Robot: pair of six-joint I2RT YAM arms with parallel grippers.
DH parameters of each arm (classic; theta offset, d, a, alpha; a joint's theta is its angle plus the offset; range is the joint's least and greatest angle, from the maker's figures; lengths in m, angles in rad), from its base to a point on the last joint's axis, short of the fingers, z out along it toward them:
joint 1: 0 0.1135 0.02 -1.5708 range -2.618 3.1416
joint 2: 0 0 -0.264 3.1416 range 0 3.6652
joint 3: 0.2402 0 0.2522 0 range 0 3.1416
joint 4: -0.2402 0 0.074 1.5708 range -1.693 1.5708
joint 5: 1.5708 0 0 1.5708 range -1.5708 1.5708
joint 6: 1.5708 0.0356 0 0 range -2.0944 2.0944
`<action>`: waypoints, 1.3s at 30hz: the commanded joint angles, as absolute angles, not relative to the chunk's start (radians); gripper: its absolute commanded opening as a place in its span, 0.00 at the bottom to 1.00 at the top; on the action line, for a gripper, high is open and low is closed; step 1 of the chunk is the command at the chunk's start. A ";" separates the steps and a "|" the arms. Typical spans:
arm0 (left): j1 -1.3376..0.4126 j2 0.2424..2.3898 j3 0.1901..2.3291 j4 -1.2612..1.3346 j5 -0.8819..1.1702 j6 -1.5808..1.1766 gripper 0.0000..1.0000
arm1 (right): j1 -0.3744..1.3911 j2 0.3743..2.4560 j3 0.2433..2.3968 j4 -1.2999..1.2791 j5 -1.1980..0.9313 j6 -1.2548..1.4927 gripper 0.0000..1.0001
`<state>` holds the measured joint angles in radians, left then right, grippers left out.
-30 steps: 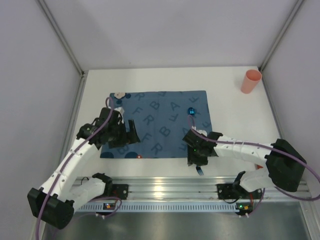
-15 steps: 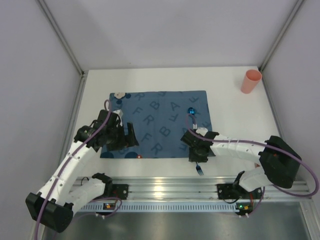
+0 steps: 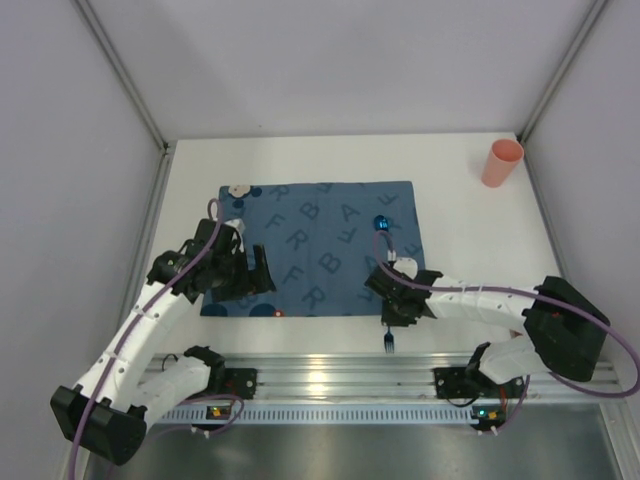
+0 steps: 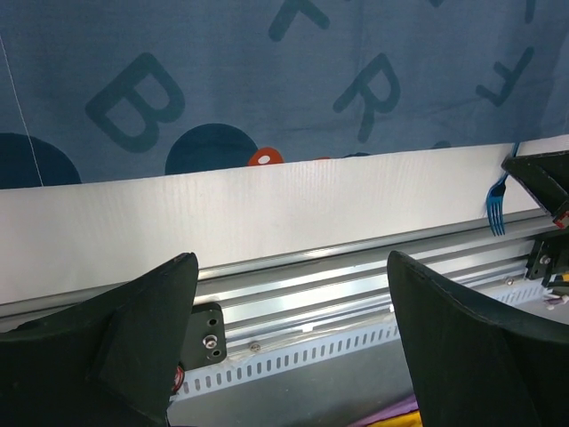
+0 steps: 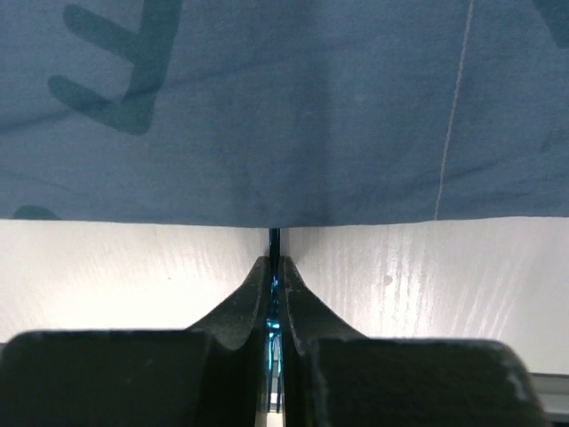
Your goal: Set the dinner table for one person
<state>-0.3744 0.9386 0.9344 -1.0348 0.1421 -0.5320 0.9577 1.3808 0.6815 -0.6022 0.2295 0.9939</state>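
The white dinner table (image 3: 465, 235) carries a dark blue letter-printed placemat (image 3: 320, 240). My right gripper (image 3: 398, 305) sits low at the mat's near right edge, shut on a thin blue fork (image 3: 388, 343). The fork's tines point toward the near rail. In the right wrist view the fork (image 5: 274, 238) is a blue sliver pinched between my gripper's (image 5: 274, 264) fingers, over bare table just short of the mat edge (image 5: 267, 107). My left gripper (image 3: 258, 275) is open and empty over the mat's near left part. Its wrist view shows the gripper (image 4: 292, 267) and the fork (image 4: 494, 213).
A pink cup (image 3: 501, 162) stands at the far right corner. A small shiny blue round thing (image 3: 382, 222) lies on the mat's right side. A small white thing (image 3: 237, 190) lies at the mat's far left corner. The aluminium rail (image 3: 330, 375) runs along the near edge.
My right gripper has come down slightly and shut on the fork, whose tines have swung a little to the left. The left arm has hardly moved.
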 commanded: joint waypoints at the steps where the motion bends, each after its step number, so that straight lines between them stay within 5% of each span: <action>1: -0.371 0.942 0.963 -1.031 0.156 -0.514 0.92 | 1.032 1.390 0.636 -0.633 0.149 1.028 0.00; 10: -0.403 1.063 1.149 -0.980 0.193 -0.414 0.93 | 1.213 1.217 0.952 -0.978 -0.021 1.017 0.00; 18: -0.407 1.206 1.062 -0.727 0.810 -0.478 0.91 | 1.247 1.201 1.264 -1.209 -0.021 1.005 0.00; 25: -0.411 1.222 0.996 -0.306 1.069 -0.748 0.92 | 1.310 1.236 1.364 -1.266 -0.009 1.006 0.00; 39: -0.607 1.354 1.023 -0.405 0.917 -0.675 0.82 | 1.307 1.359 1.517 -1.266 0.084 0.956 0.00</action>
